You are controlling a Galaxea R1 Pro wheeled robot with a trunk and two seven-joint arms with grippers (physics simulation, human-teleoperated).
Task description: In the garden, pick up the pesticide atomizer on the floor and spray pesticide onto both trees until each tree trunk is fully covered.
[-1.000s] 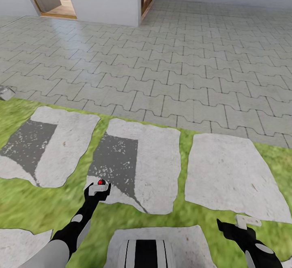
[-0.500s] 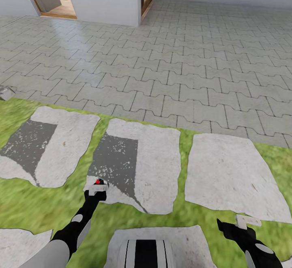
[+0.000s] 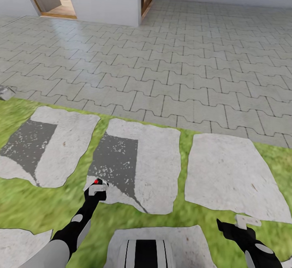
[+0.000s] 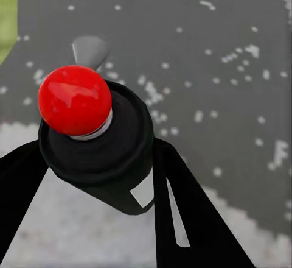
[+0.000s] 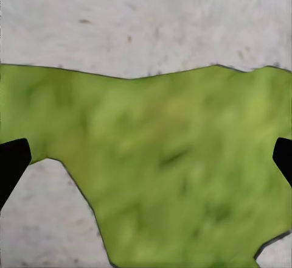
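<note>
One step done: atomizer (image 4: 91,134) clamped in left hand (image 3: 96,188); right hand (image 3: 243,223) spread, empty; both trunks yet unsprayed, trees unseen

Pesticide atomizer (image 4: 97,140): small dark sprayer with a round red tip, clamped between the left gripper's (image 3: 96,187) black fingers.
Pose: apparently upright, tip uppermost.
Place: above a pale stepping stone's (image 3: 158,166) dark patch, beside the grass (image 3: 36,203).

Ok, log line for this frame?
left gripper: shut on pesticide atomizer | right gripper: open, over grass | trees: unseen
</note>
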